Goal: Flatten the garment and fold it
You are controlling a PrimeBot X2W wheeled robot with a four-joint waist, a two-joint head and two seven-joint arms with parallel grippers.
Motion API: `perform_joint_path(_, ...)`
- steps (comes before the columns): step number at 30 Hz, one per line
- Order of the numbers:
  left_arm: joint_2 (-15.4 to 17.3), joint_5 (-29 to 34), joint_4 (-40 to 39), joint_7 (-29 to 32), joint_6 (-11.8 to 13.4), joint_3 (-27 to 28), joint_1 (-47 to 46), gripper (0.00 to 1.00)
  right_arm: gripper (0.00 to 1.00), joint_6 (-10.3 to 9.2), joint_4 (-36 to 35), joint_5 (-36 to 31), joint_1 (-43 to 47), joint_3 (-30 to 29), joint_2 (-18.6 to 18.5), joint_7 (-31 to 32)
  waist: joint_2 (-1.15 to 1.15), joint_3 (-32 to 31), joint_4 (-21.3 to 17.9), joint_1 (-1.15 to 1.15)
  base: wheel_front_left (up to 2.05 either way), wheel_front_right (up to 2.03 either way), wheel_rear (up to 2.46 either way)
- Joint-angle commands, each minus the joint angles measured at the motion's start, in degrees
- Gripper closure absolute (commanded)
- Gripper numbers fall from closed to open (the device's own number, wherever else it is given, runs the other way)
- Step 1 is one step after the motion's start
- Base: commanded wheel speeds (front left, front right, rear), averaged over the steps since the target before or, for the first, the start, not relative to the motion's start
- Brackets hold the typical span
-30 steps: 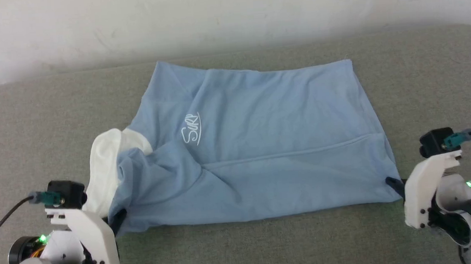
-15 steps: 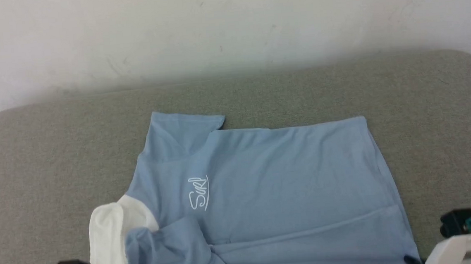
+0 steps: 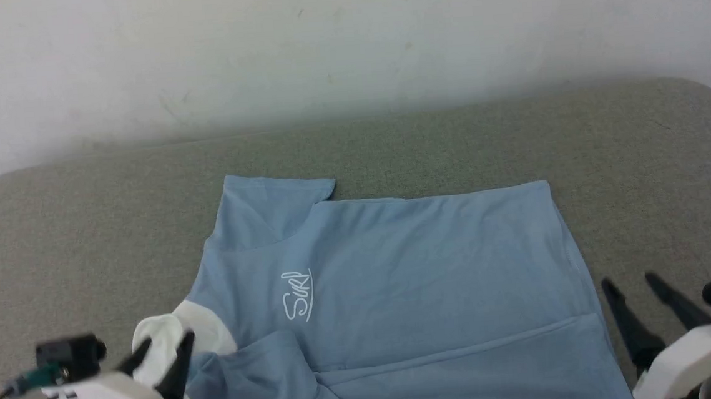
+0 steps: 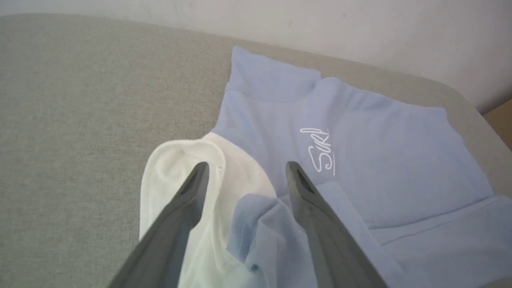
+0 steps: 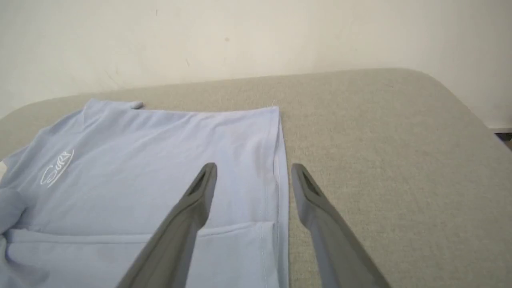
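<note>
The garment [image 3: 398, 271], a light blue shirt with a white "Surf" logo [image 3: 298, 295], lies spread on the grey table, its white collar [image 3: 159, 338] bunched at the near left. A strip along its near side is folded over. My left gripper [image 3: 166, 344] is open above the collar, holding nothing; in the left wrist view its fingers [image 4: 246, 165] straddle the collar [image 4: 176, 160] and a rumpled blue fold. My right gripper [image 3: 627, 280] is open at the garment's near right edge. In the right wrist view its fingers [image 5: 254, 166] stand either side of the side hem [image 5: 276, 168].
The grey padded table [image 3: 640, 161] runs wide on both sides of the shirt and beyond it to a white wall [image 3: 344, 44]. Its far corners are rounded, and the right edge [image 5: 472, 108] drops off past my right gripper.
Both grippers were shut on the garment's near corners; they have let go, opened and risen. The head camera has shifted, so the shirt sits lower in view.
</note>
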Motion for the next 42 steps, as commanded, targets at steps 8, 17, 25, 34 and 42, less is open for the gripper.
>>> perform_joint_path(8,-2.4,5.1,5.0,-6.7,-1.3,0.8,-16.4,0.0,0.0,-0.05,-6.5,-5.8,-5.8,-1.0,4.0,-6.4,0.0,5.7,-2.1,0.01,0.0,0.0,0.0)
perform_joint_path(17,-3.0,7.0,19.8,-6.1,-7.5,-0.9,-41.2,0.0,0.0,-0.05,-10.6,-8.2,-12.0,1.0,6.2,-8.0,0.0,17.8,-6.0,0.01,0.0,0.0,0.0)
perform_joint_path(25,-3.1,4.7,35.4,4.4,-13.4,-4.0,-57.5,0.0,0.0,-0.05,-9.1,-8.3,-16.4,4.2,7.1,-9.8,0.0,24.4,-10.0,0.01,0.0,0.0,0.0)
perform_joint_path(34,1.9,1.1,46.7,26.3,-15.4,-8.8,-62.3,0.0,0.0,-0.05,-5.7,-7.9,-17.6,6.7,7.4,-11.3,0.0,27.2,-13.6,0.01,0.0,0.0,0.0)
perform_joint_path(42,2.2,-0.2,49.5,41.0,-14.8,-12.8,-59.6,1.0,0.0,-0.05,-4.3,-6.7,-18.2,6.9,7.5,-11.5,0.0,27.4,-13.6,0.01,0.0,0.0,0.0)
